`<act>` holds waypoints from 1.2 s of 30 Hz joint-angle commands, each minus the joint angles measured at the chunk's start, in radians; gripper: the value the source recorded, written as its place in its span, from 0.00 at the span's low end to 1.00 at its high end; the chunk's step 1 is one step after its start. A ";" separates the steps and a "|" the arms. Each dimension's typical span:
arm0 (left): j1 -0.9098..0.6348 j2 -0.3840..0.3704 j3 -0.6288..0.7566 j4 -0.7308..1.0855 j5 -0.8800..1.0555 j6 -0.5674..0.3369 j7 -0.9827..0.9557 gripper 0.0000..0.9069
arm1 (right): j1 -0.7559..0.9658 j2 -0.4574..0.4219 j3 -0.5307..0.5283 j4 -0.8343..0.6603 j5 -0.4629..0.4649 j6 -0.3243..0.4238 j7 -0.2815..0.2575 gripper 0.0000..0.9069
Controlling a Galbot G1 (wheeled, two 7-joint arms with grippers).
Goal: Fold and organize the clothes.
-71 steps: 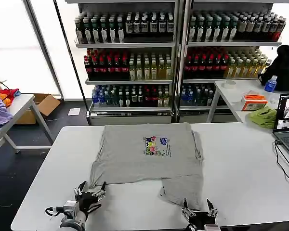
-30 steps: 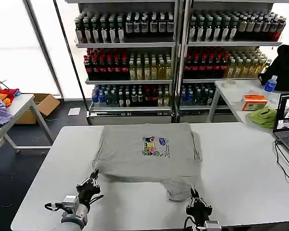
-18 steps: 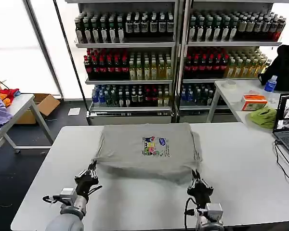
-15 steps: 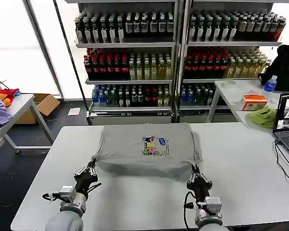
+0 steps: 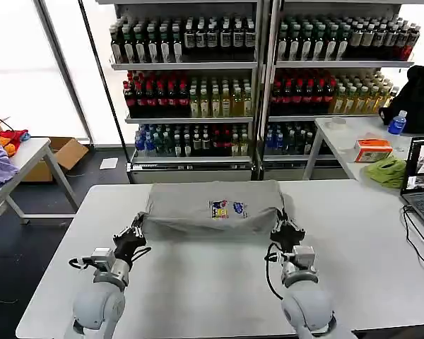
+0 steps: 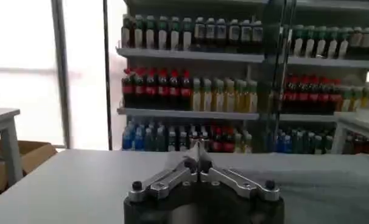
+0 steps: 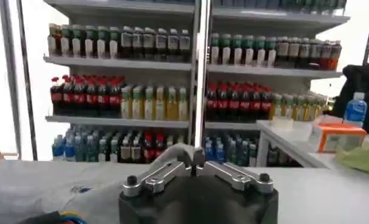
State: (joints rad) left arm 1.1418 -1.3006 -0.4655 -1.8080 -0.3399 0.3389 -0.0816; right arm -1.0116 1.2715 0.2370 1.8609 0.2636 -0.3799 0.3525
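- We see the grey T-shirt [image 5: 210, 207] folded over at the white table's [image 5: 353, 240] far side (print up).
- Our left gripper [image 5: 135, 230] pinches its left corner.
- Our right gripper [image 5: 283, 227] pinches its right corner.

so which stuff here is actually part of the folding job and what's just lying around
Part of the job:
grey T-shirt
left gripper, shut on its edge
right gripper, shut on its edge

Just lying about:
lime-green cloth
laptop
orange box
water bottle
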 commanded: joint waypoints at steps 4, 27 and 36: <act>-0.114 0.011 0.025 0.130 -0.032 0.009 -0.006 0.00 | 0.142 -0.002 -0.007 -0.121 0.017 -0.023 -0.008 0.00; -0.180 0.059 0.059 0.167 -0.096 0.162 -0.028 1.00 | 0.221 0.106 -0.006 -0.230 0.329 -0.177 0.156 1.00; -0.105 0.082 0.038 0.076 -0.089 0.171 -0.031 1.00 | 0.226 0.133 -0.004 -0.184 0.416 -0.134 0.260 1.00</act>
State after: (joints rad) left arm 1.0162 -1.2270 -0.4230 -1.6951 -0.4136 0.4885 -0.1078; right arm -0.7884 1.3930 0.2323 1.6679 0.6001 -0.4974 0.5502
